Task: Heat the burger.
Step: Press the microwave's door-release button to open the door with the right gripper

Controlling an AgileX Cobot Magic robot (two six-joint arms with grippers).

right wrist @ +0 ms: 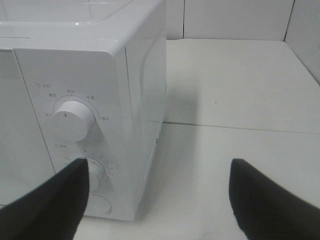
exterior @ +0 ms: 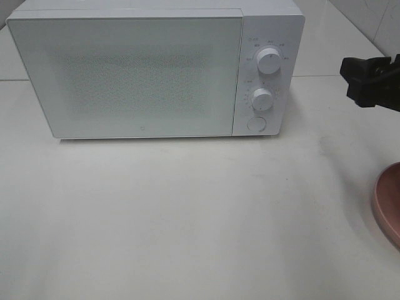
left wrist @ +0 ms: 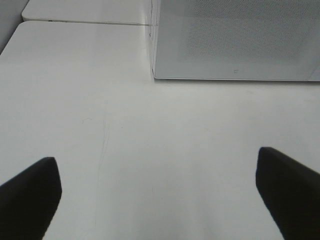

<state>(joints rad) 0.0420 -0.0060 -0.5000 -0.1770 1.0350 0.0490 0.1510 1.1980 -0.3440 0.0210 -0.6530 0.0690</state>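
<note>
While the white surface (exterior: 187,219) is carrying the closed microwave (exterior: 125,75), a pink plate (exterior: 390,200) is peeking in at its right edge. The left claw (left wrist: 155,165) and right claw (right wrist: 159,172) are hanging released, gripping nothing; the burger's whereabouts cannot be told

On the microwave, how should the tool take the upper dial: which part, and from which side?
Pinch the round rim of the upper dial on two opposite sides, coming straight from the front. It is a short cylinder standing out of the flat control panel, so only its rim offers a hold. The open right tool looks nearer.
</note>
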